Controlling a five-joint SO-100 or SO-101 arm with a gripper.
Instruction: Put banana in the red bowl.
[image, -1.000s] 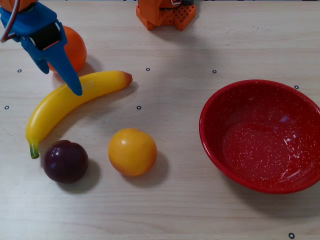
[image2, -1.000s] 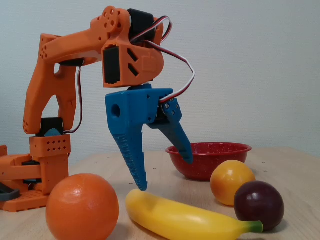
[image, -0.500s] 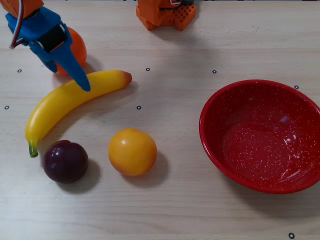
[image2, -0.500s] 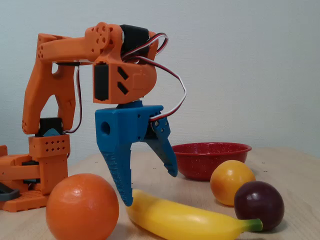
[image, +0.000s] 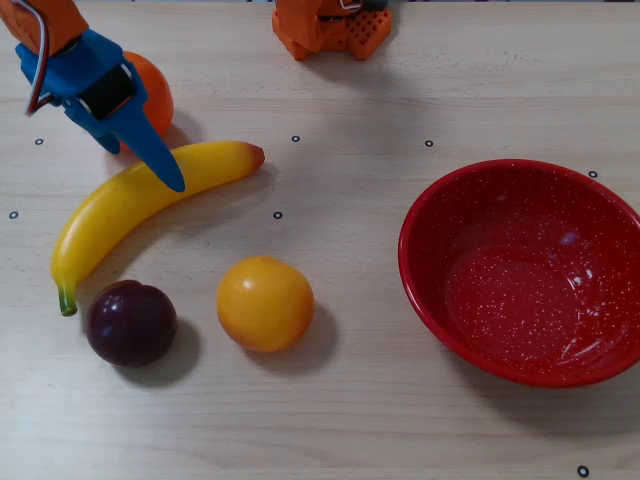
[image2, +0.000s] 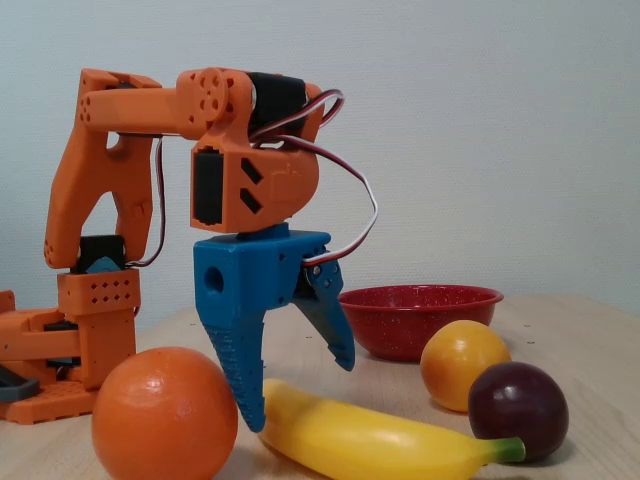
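The yellow banana (image: 130, 200) lies on the table at the left in the overhead view, green stem toward the bottom left, reddish end toward the upper right. In the fixed view the banana (image2: 370, 440) lies in the foreground. My blue gripper (image: 142, 167) is open and low over the banana's upper half, nothing held. In the fixed view my gripper (image2: 298, 395) points down, one fingertip (image2: 250, 420) beside the banana's left end, the other behind it. The red bowl (image: 420, 215) sits empty at the right, and the red bowl (image2: 420, 330) shows behind the fruits in the fixed view.
An orange (image: 152, 88) sits just behind my gripper, close to one finger. A round yellow-orange fruit (image: 265, 303) and a dark plum (image: 131, 322) lie just in front of the banana. The orange arm base (image: 330, 25) stands at the table's far edge.
My gripper has come down from above the banana to beside it, still open. Its fingertips shifted slightly along the banana. The fruits and the bowl stayed put.
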